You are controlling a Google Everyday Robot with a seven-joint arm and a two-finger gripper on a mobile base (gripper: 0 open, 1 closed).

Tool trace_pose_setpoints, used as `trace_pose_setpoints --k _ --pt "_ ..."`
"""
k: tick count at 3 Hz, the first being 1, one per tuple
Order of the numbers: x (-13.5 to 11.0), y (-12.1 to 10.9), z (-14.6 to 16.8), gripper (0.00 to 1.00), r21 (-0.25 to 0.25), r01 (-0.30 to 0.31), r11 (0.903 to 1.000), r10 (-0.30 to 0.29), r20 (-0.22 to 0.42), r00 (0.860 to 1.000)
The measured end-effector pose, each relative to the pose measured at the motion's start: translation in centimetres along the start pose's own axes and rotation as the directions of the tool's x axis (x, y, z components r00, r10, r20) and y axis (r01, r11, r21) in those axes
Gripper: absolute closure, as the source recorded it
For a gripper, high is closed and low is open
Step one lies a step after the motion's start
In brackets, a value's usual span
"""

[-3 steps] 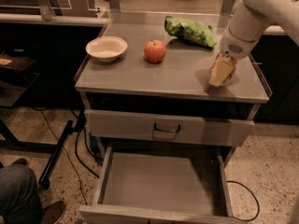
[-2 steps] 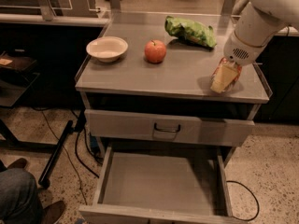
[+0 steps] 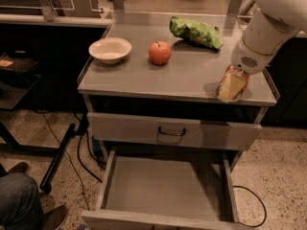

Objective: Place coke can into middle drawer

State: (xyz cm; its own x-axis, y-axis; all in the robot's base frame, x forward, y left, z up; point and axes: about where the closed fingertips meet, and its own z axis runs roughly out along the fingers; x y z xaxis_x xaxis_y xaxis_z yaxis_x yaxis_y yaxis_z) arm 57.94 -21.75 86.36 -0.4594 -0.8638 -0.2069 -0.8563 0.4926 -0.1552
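My gripper (image 3: 232,86) hangs from the white arm at the front right corner of the cabinet top. Its cream fingers (image 3: 231,89) are shut around the coke can (image 3: 222,82), of which only red-orange slivers show at the sides. The can is at or just above the top's surface, near the front edge. The middle drawer (image 3: 163,188) is pulled out below, a wide grey tray with low side walls and a bare floor. It lies in front of and below the gripper.
On the cabinet top (image 3: 187,75) sit a white bowl (image 3: 110,49), a red apple (image 3: 159,52) and a green chip bag (image 3: 195,32). The top drawer front with a black handle (image 3: 171,132) is closed. A person's leg and shoe (image 3: 21,205) are at bottom left.
The gripper has moved with the can towards the front edge of the cabinet top and slightly right. Nothing else has moved.
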Motion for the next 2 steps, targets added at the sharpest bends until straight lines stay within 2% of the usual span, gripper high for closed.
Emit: trace_pose_setpoints --k 1,2 --pt "1.2 4.3 0.0 1.0 -0.038 0.008 0.9992 -0.008 0.007 1.0" --pt "2.5 8.8 0.9 1.0 -0.105 0.038 0.9937 -0.037 0.01 0.999"
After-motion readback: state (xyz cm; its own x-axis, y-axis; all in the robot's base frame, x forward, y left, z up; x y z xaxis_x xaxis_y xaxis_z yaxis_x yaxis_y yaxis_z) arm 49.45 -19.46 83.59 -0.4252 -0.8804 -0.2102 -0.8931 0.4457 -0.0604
